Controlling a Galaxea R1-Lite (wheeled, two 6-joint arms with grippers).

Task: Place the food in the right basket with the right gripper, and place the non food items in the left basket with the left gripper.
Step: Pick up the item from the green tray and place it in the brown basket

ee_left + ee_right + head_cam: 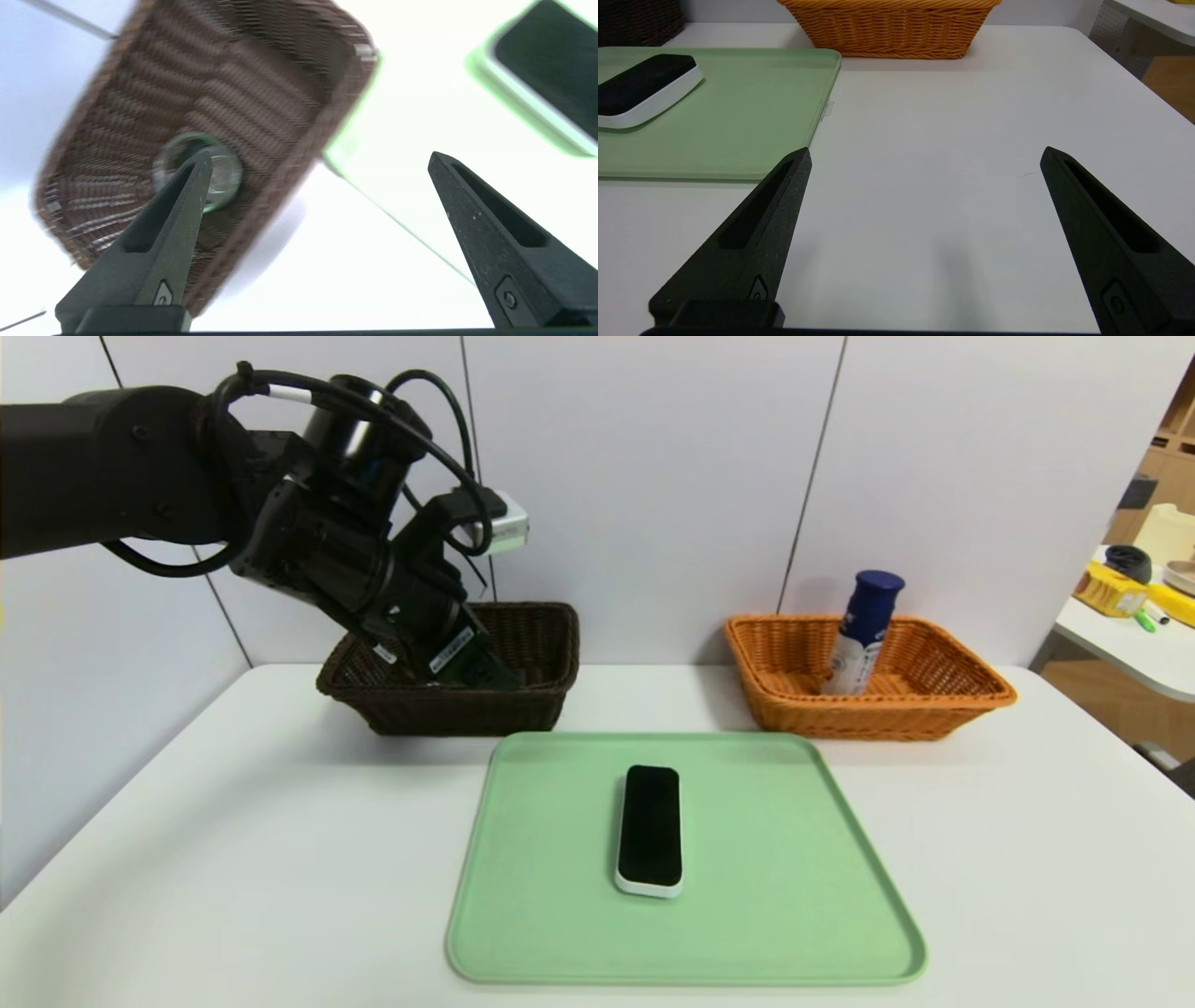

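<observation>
With the green tray (686, 933) as the clock's centre, the left gripper (320, 158) is at eleven o'clock over the dark brown basket (457, 714), jaws wide apart, the round glass dish (219, 175) lying inside. The black-faced slab (651, 826) lies on the tray; at one o'clock the drink bottle (859, 639) leans in the orange-tan basket (878, 719). The right gripper (927, 156) hangs above the white surface (924, 210), jaws apart.

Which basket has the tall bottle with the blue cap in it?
The orange basket, on the robot's right. The bottle leans inside it; the dark brown basket holds a round dish instead.
</observation>
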